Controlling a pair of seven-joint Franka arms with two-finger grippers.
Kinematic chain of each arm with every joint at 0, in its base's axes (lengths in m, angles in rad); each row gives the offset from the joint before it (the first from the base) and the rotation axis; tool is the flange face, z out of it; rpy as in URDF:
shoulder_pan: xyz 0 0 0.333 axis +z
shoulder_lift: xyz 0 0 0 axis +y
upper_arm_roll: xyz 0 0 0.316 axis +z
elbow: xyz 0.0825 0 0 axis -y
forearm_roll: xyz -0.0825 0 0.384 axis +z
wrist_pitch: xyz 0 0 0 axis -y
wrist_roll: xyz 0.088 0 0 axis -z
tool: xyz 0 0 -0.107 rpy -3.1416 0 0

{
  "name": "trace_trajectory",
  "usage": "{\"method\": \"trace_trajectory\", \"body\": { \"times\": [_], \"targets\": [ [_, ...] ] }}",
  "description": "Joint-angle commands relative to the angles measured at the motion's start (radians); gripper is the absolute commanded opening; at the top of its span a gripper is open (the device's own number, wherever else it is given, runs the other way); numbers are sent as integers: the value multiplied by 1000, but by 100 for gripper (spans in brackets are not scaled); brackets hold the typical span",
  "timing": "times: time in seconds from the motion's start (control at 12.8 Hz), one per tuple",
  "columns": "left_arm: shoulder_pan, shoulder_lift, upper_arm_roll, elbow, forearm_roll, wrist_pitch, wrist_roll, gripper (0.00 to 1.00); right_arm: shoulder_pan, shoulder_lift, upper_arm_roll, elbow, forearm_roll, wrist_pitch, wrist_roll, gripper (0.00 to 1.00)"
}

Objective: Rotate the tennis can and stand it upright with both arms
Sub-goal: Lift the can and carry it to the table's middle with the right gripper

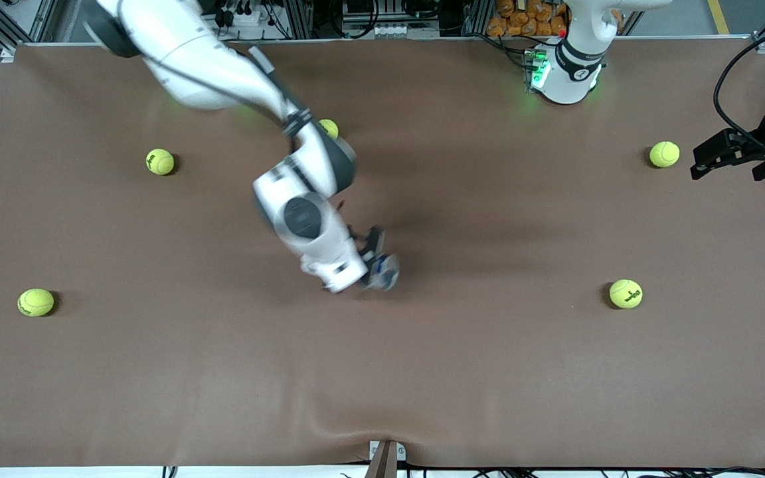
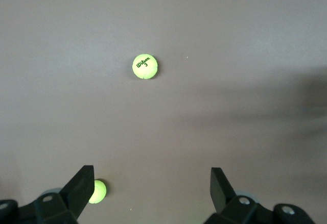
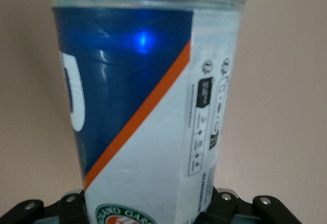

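blue-orange-white tennis can (image 3: pixel 148 106), brown table (image 1: pixel 489 372)

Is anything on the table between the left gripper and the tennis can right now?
Nothing visible blocks it. The left gripper waits open at its end of the table; the tennis can sits mid-table in the right gripper. Two tennis balls flank the path, off the straight line.

Tennis can (image 3: pixel 148 106) — blue, white, orange-striped, silvery-rimmed — between the right tool's (image 1: pixel 377 262) fingers, mid-table.
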Motion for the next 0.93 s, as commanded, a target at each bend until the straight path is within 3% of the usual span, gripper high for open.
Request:
{"method": "trace_trajectory", "body": {
  "times": [0.0, 0.31, 0.54, 0.86],
  "targets": [
    [-2, 6, 3, 8, -12, -6, 16, 100, 62, 14, -10, -7, -114, 16, -22, 71],
    [-1, 7, 2, 8, -14, -6, 18, 100, 128, 57, -16, -4, -247, 30, 0, 71],
    [-2, 13, 2, 8, -14, -6, 19, 100, 140, 103, -59, 18, -266, 33, 53, 75],
    [-2, 13, 2, 8, -15, -10, 19, 100, 140, 100, -64, 21, -260, 23, 121, 82]
  ]
}}
